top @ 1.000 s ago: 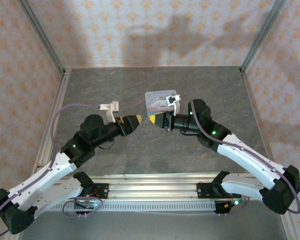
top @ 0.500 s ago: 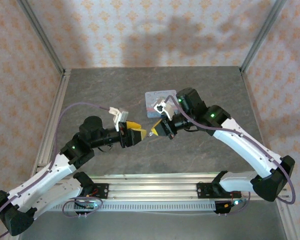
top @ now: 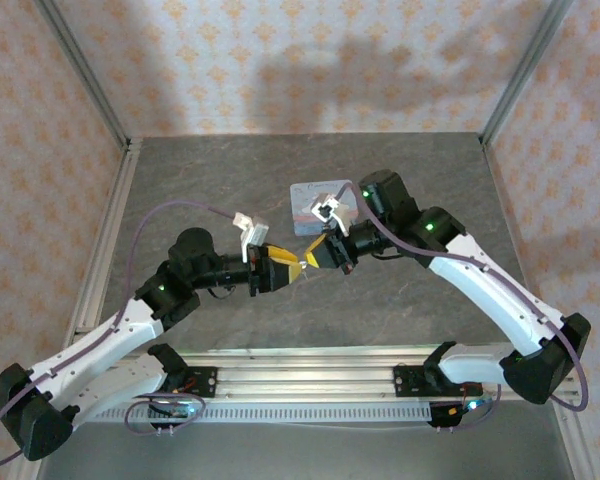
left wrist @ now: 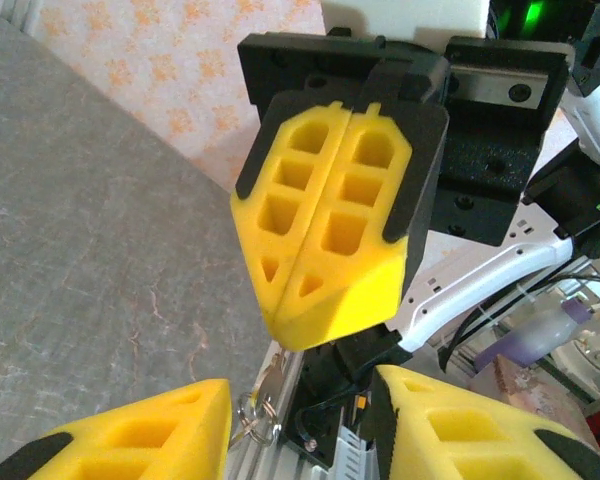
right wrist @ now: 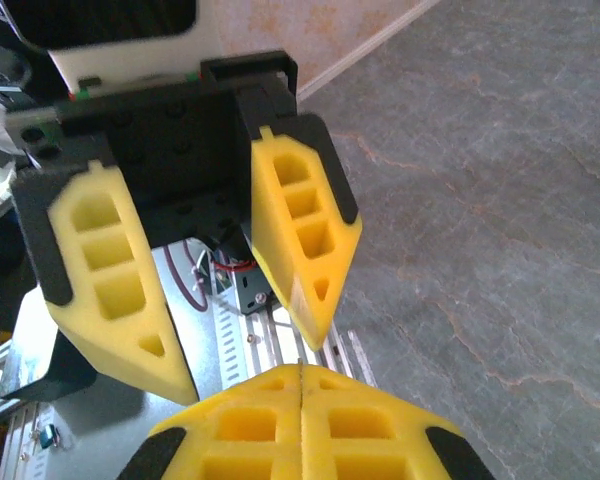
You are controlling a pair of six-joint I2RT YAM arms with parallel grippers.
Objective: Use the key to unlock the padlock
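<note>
- Pinching item: right gripper [left wrist: 283,338], its yellow foam jaws pressed flat together along one seam. They nip the key at their very tip.
- Item held: the key [left wrist: 260,400], a thin pale metal piece with a small wire ring. In the left wrist view it hangs just below the shut tip, at the lower centre of the frame. It lies between the two spread yellow jaws at the bottom edge, and I cannot tell whether it touches either of them.
- Left gripper [right wrist: 250,362]: jaws spread, with a clear gap between them and nothing clamped. In the right wrist view they stand in the upper left and centre, pointing down at the shut pair at the bottom edge.
- Relation of the two: tip to tip, nearly meeting. In the overhead view this is at the centre of the frame, the left arm reaching in from the lower left and the right arm from the lower right.
- Pale-blue tin [top: 308,198]: flat on the surface, just above the meeting point in the overhead view. The right wrist covers part of its lower right corner.
- Surface [top: 230,170]: grey, stone-patterned, bare in the upper left.
- Purple cable [top: 180,208]: arcs above the left arm.
- Metal rail [top: 300,365]: runs along the bottom of the overhead view and carries both arm bases.
- Walls [top: 300,60]: pale with an orange repeat pattern, along the top and both sides.
</note>
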